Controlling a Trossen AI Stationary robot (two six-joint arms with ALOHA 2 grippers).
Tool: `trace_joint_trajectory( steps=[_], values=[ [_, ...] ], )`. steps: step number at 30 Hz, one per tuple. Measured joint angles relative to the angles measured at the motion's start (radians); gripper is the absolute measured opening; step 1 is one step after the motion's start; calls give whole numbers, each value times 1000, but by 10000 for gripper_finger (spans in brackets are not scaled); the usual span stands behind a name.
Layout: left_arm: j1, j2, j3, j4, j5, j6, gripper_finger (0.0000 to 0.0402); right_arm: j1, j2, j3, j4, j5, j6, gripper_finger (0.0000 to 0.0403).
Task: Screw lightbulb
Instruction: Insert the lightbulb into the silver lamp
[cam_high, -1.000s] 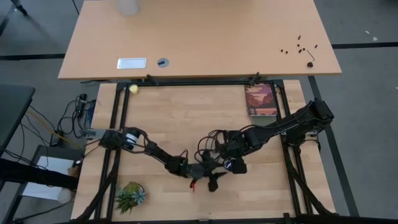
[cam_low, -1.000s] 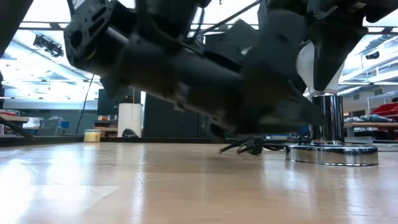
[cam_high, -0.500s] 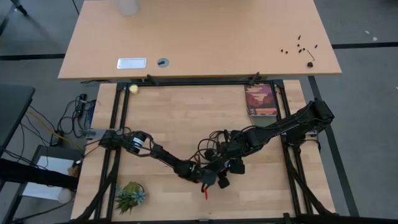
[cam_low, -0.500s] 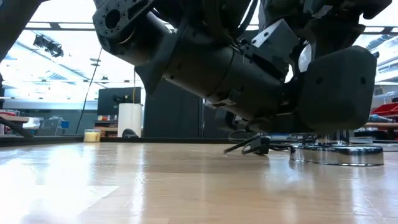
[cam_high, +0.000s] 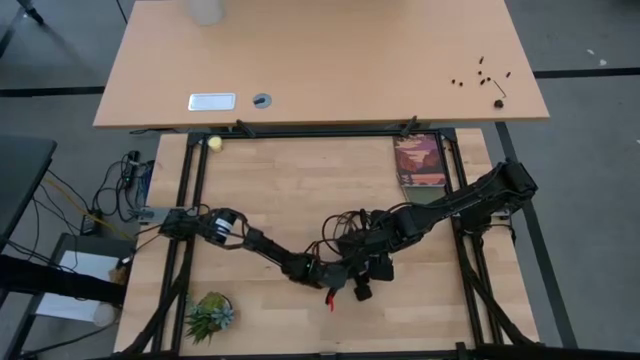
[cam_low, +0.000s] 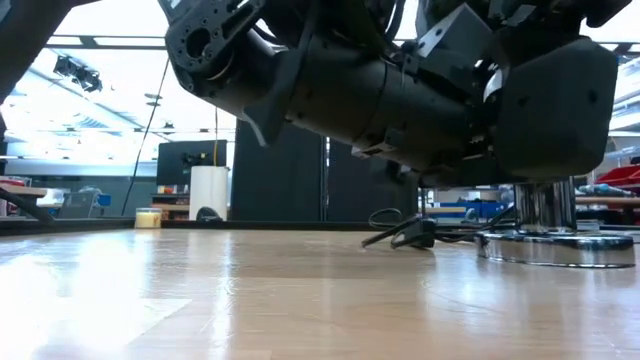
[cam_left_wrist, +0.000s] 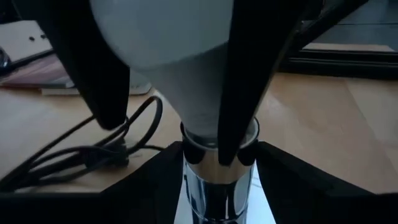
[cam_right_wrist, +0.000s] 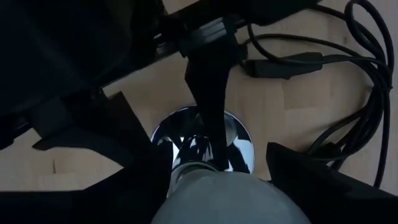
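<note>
Your two grippers meet over the near middle of the table (cam_high: 260, 190), the left gripper (cam_high: 335, 277) reaching in from the left and the right gripper (cam_high: 362, 282) from the right. In the left wrist view, the left gripper's fingers (cam_left_wrist: 245, 81) stand part-way open on either side of the bulb (cam_left_wrist: 174, 50), not closed on it, so you do not have it gripped there. The bulb stands upright with its narrow end down in the chrome socket (cam_left_wrist: 217, 180), which sits on a round shiny base (cam_low: 555, 247) resting on the table. In the right wrist view, the right gripper (cam_right_wrist: 205, 193) hangs above the bulb (cam_right_wrist: 230, 199) with its dark fingers (cam_right_wrist: 106, 143) spread on either side of it; you cannot tell whether they touch it. A black cord (cam_right_wrist: 336, 93) loops on the wood just beside the base.
</note>
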Motion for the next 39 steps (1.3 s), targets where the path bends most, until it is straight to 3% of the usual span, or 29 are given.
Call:
trace_joint_trajectory(
  steps=[17,26,39],
  values=[
    [39,-3,2,-69,-8,-23,203,8,-56,0,-55,-4,62,260],
    [38,-3,1,-66,24,-33,203,10,-65,-18,-26,24,42,280],
    [35,-2,0,-67,28,-34,203,10,-67,-71,50,30,56,265]
  ],
)
